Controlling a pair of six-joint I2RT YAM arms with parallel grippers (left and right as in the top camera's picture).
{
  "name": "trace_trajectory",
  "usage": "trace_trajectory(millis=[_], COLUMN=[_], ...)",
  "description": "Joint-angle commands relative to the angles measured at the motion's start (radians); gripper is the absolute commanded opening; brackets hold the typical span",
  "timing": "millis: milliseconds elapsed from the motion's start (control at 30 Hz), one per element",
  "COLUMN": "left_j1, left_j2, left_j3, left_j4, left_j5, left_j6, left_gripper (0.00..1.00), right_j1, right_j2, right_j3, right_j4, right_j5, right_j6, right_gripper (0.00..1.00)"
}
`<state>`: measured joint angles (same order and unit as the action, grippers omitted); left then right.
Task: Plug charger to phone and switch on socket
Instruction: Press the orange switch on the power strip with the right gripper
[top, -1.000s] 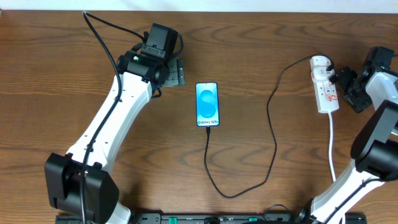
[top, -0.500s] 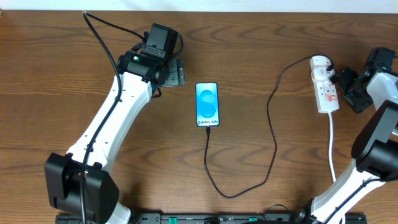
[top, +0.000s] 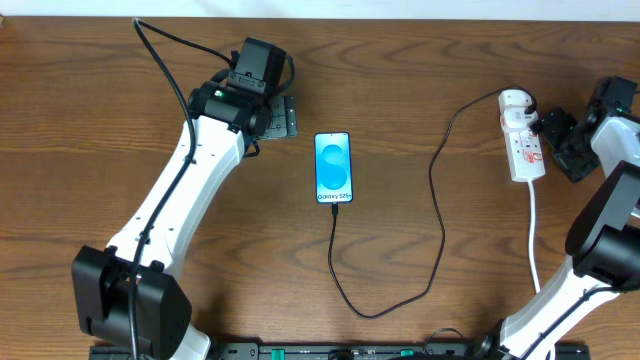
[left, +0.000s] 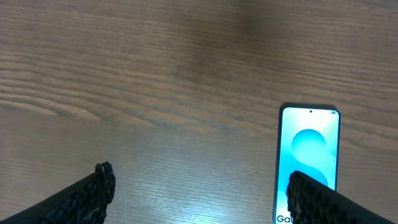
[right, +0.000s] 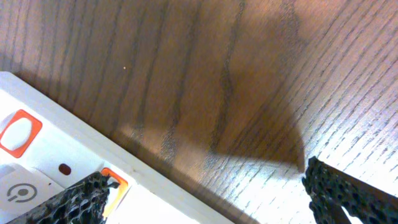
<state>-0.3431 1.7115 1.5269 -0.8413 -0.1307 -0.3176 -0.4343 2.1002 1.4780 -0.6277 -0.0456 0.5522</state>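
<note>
The phone lies mid-table with its cyan screen up; it also shows in the left wrist view. The thin black charger cable runs from the phone's near end, loops right and up to the white round adapter seated in the far end of the white power strip. My left gripper is open and empty, left of the phone's far end. My right gripper is open at the strip's right edge; one fingertip rests over an orange switch, with another orange switch beside it.
The strip's white cord runs toward the near table edge on the right. Bare wood lies between the jaws of the right gripper.
</note>
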Motion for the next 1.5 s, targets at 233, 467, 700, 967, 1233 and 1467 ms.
trace_trajectory(millis=[233,467,700,967,1233,1467], left_j1=[0.004,0.004,0.004,0.004,0.004,0.004], left_j2=[0.007,0.007,0.007,0.007,0.007,0.007], left_j3=[0.007,0.007,0.007,0.007,0.007,0.007], left_j4=[-0.003,-0.003,-0.003,-0.003,-0.003,-0.003], left_j5=[-0.013,-0.013,-0.013,-0.013,-0.013,-0.013], left_j6=[0.002,0.002,0.002,0.002,0.002,0.002], left_gripper=[0.90,0.90,0.90,0.90,0.90,0.90], right_j1=[0.068,0.071,0.073,0.076,0.076,0.087], right_j2=[0.053,0.053,0.069,0.089,0.089,0.091], right_j3=[-0.014,-0.014,-0.014,-0.014,-0.014,-0.014], right_j4=[-0.042,-0.045,-0.047,-0.050,-0.071,-0.081], right_j5=[-0.033,-0.033,-0.034,-0.096,-0.096,-0.096], right_j6=[-0.030,-0.030,-0.030,-0.030,-0.045,-0.045], right_gripper=[0.99,0.99,0.99,0.99,0.99,0.99])
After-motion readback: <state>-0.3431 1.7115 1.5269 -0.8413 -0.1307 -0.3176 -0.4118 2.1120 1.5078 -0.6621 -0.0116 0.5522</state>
